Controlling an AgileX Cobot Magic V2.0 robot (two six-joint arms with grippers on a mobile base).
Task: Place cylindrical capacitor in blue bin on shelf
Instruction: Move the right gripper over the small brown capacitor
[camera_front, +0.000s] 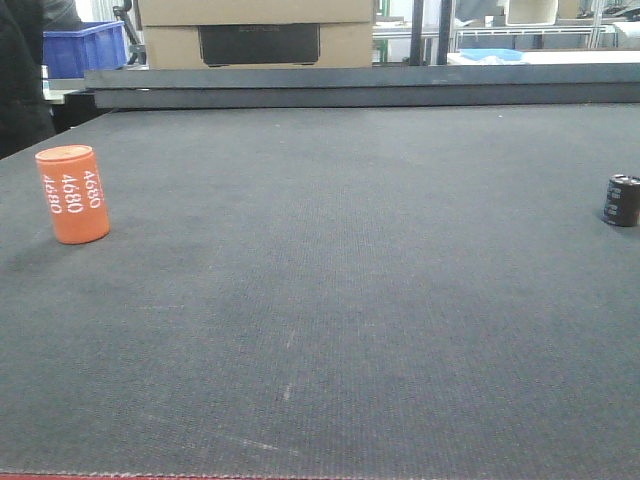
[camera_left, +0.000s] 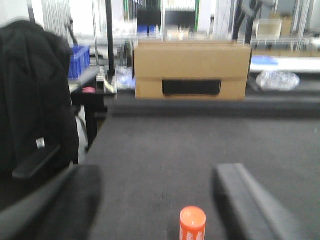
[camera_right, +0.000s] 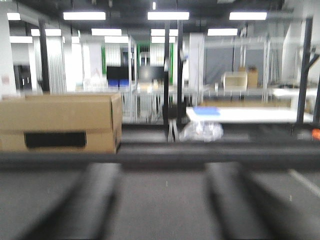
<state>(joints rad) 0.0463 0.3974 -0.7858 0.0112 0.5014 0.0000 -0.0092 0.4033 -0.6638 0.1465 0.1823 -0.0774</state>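
Orange cylinder marked 4680 standing near the worktop's left edge; cardboard box beyond its far edge.

Dark grey matted worktop fills the foreground. A cardboard box with a black handle slot stands beyond its far edge, a blue ribbed crate far left. Ceiling strip lights lit; white table behind

Orange cylinder, marked 4680: one. Black capacitor: one. Cardboard box: one. Blue crate: one. Black jacket: one. Clear plastic bag: one. Left fingers: two. Right fingers: two. Dark mat: one. Bright ceiling panels in right wrist view: three in nearest row; others too blurred to count.
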